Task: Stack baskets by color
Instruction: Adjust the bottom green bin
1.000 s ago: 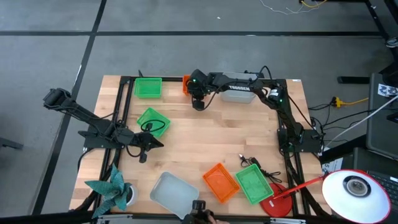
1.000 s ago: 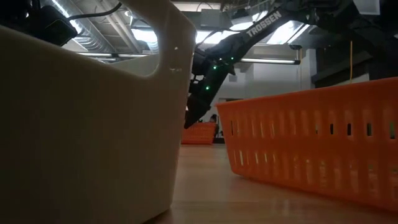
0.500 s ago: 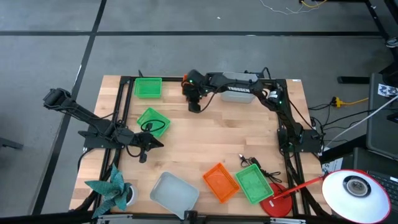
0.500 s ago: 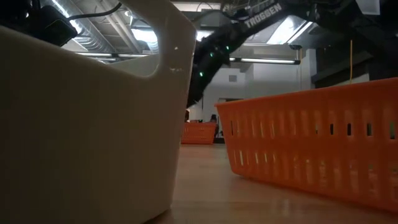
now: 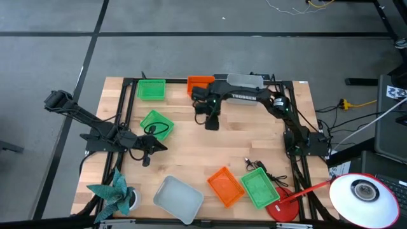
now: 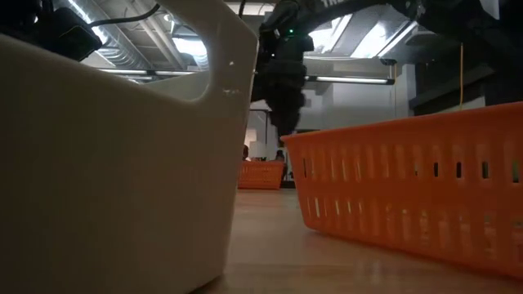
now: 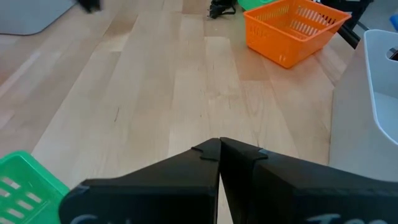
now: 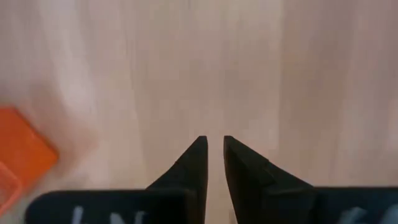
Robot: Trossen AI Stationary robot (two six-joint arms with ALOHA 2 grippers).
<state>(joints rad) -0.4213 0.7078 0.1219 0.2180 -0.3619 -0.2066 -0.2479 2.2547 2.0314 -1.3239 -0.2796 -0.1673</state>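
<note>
Open table (image 5: 210,152) centre (baskets around)

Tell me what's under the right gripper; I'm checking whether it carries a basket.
Only bare table shows beneath the right gripper, and nothing sits between its slightly parted fingers. An orange basket lies off to one side.

Green baskets (image 5: 152,90), orange baskets (image 5: 225,186) with slotted sides, pale grey basket (image 5: 178,198), light wooden table (image 5: 210,149).

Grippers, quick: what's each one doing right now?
Left gripper: shut, holding nothing.
Right gripper: narrow gap between its fingers, holding nothing, above bare wooden table.
</note>
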